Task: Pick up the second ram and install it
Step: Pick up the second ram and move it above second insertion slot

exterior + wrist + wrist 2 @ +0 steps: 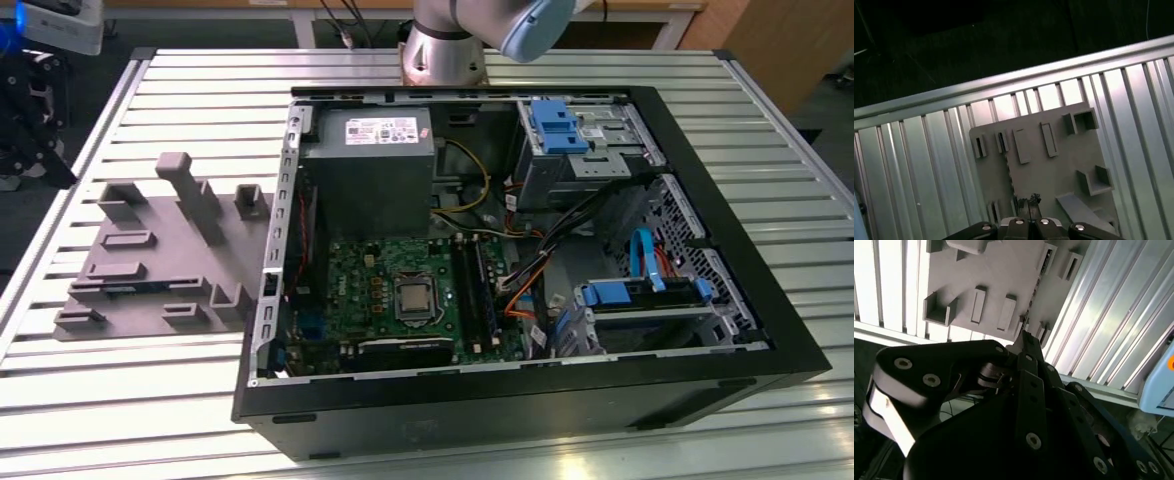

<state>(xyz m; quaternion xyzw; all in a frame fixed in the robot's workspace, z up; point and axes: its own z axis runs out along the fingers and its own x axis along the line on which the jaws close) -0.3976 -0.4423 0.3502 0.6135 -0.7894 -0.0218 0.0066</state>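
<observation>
On the ribbed metal tabletop (pixel 134 400): one open computer case (pixel 534 400) and one grey slotted holder (pixel 167 262).

We count one robot arm (pixel 447 45) at the tabletop's far edge. In the first wrist view, dark floor (pixel 979 40) lies past the rim. Inside the case we see one grey power box (pixel 367 170), one green board (pixel 387 290) and two blue clips (pixel 554 125). The second ram (pixel 134 288), a single thin stick, sits in the holder at the exterior view's left, well apart from the case. In the first wrist view the hand (pixel 1029 201) hangs over the holder, near that stick. We can tell that it is pressed together.
</observation>
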